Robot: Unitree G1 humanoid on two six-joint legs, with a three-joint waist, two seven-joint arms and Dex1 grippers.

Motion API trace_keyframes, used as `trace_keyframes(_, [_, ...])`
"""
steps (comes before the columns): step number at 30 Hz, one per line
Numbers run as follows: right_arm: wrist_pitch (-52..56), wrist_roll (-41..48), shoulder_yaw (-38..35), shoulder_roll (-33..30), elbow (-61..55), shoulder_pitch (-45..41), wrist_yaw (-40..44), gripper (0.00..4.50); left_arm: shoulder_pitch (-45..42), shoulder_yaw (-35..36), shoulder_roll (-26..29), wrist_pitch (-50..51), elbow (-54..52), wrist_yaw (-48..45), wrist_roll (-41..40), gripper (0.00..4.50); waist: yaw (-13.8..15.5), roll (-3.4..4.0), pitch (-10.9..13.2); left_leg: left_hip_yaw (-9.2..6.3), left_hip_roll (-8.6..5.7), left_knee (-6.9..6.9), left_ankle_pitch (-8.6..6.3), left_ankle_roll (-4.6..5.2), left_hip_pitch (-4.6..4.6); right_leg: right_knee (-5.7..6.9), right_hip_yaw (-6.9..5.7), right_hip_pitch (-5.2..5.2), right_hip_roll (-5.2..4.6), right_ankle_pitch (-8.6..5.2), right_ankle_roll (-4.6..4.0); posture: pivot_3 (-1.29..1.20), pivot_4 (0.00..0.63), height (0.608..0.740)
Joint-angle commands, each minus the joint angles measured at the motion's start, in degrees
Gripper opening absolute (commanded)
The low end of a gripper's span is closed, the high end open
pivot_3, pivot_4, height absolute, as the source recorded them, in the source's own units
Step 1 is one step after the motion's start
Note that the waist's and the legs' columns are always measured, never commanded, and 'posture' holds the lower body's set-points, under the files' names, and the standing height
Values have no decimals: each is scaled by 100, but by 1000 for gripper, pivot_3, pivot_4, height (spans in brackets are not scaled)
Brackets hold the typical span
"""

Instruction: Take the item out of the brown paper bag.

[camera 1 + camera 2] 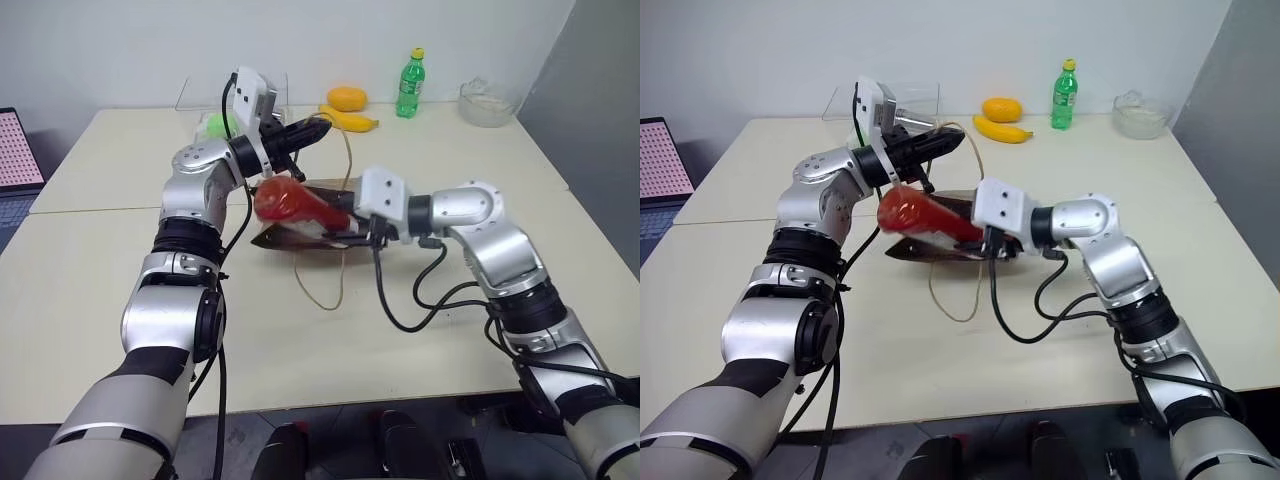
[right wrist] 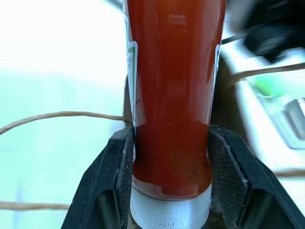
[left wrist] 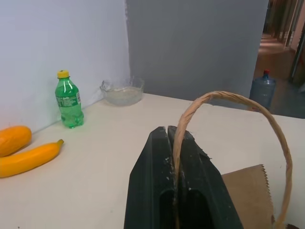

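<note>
The item (image 1: 295, 205), a dark red sauce bottle with a white cap, is held level just above the brown paper bag (image 1: 290, 238). My right gripper (image 1: 345, 222) is shut on its neck, and the right wrist view shows the bottle (image 2: 171, 95) wedged between the two fingers (image 2: 119, 162). The bag stands upright at the table's middle. My left gripper (image 1: 318, 128) hangs above and behind the bag, shut on one tan loop handle (image 3: 228, 98). The bag's other handle (image 1: 320, 290) hangs loose towards me.
Along the far edge stand a green bottle with a yellow cap (image 1: 410, 85), a yellow fruit (image 1: 347, 98), a yellow squash (image 1: 350, 120) and a glass bowl (image 1: 486, 103). A clear container (image 1: 215, 95) sits behind my left arm. A laptop (image 1: 15, 150) is at the far left.
</note>
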Motion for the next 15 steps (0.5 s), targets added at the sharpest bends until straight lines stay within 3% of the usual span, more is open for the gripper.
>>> trace_keyframes(1, [337, 608, -585, -83, -578, -146, -56, 1920, -218, 93, 39, -87, -72, 49, 12, 0, -5, 1, 0, 0, 0, 0, 0, 0, 0, 0, 0, 0, 0, 0, 0, 0, 150, 740])
trace_keyframes(7, [1263, 1469, -1584, -346, -1467, -48, -543, 1909, -199, 101, 34, -95, -49, 112, 33, 0, 11, 0, 1, -1, -1, 0, 0, 1, -3, -1, 0, 0, -1, 0, 0, 0, 150, 740])
trace_keyframes(15, [1596, 1543, -2644, -1750, -2041, 838, -879, 1903, -203, 98, 18, -125, 3, 163, 54, 0, 80, -1, 2, 4, -4, 1, -2, 3, -5, -3, 1, 2, -4, -1, 1, 0, 150, 740])
